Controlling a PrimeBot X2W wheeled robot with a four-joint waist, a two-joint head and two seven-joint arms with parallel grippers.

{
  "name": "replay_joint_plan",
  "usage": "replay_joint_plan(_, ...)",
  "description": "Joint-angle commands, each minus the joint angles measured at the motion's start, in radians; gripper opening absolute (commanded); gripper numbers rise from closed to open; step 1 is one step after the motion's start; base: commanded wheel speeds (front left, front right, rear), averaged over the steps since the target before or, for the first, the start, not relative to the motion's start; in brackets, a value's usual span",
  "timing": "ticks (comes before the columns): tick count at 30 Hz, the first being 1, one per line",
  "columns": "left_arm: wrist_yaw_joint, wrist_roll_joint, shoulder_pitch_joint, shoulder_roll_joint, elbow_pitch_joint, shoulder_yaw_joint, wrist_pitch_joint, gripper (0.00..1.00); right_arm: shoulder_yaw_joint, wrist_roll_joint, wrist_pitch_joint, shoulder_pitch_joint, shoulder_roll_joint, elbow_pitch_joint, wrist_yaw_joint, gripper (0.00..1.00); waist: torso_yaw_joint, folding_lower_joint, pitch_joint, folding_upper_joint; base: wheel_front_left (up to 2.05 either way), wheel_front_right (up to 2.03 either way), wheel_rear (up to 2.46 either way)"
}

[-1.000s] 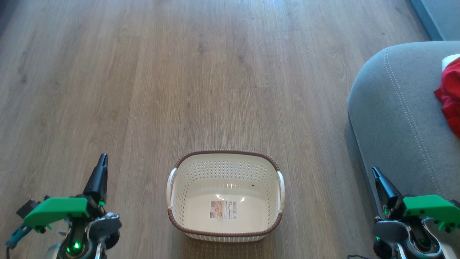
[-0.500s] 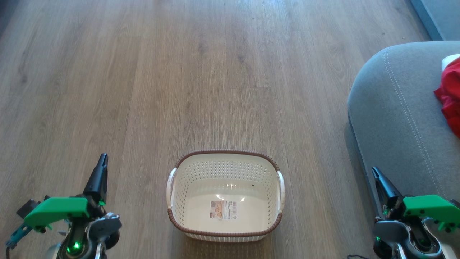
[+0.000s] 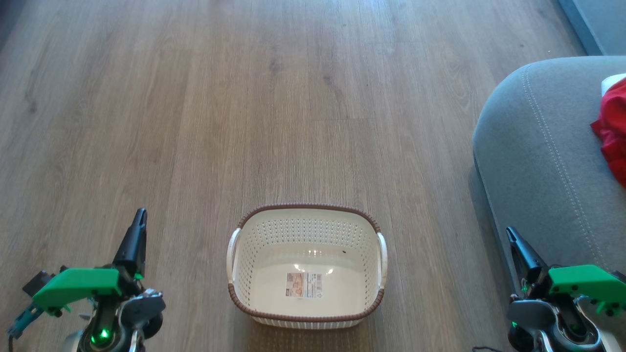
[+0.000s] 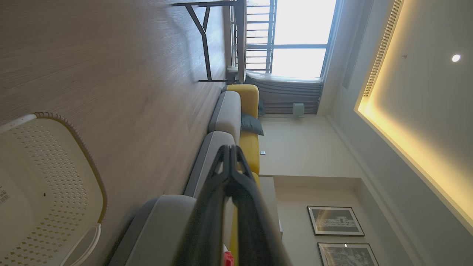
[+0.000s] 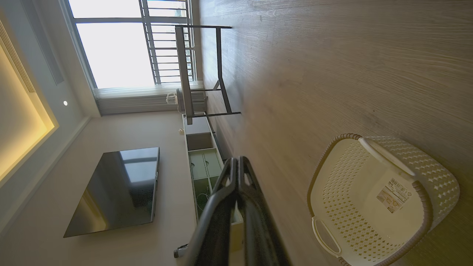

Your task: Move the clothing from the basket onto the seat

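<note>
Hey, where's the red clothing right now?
In the head view the soft red fabric clothing lies on the grey-blue upholstered seat at the far right edge, well away from the cream perforated plastic basket on the floor.

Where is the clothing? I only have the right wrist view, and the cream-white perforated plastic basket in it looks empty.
Observer: The soft red fabric clothing lies on the grey-blue upholstered fabric seat, at the head view's right edge.
Operator: Is anything white with it?
Observer: Yes, a small white cloth piece shows just above the red in that view, also on the seat.
Operator: And the left gripper?
Observer: The left gripper is shut and empty, over the wooden floor to the left of the cream-white perforated plastic basket.
</note>
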Motion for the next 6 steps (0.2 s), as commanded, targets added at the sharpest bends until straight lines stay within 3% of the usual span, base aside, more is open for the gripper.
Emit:
replay_joint_plan(1, -0.007, 0.003, -0.028, 0.004, -0.035, 0.037, 0.008, 0.00, 0.017, 0.006, 0.007, -0.048, -0.013, -0.037, 0.007, 0.00, 0.000, 0.0000, 0.000, 0.0000, 0.00, 0.00, 0.00)
replay_joint_plan(6, -0.007, 0.003, -0.028, 0.004, -0.035, 0.037, 0.008, 0.00, 0.017, 0.006, 0.007, -0.048, -0.013, -0.037, 0.007, 0.00, 0.000, 0.0000, 0.000, 0.0000, 0.00, 0.00, 0.00)
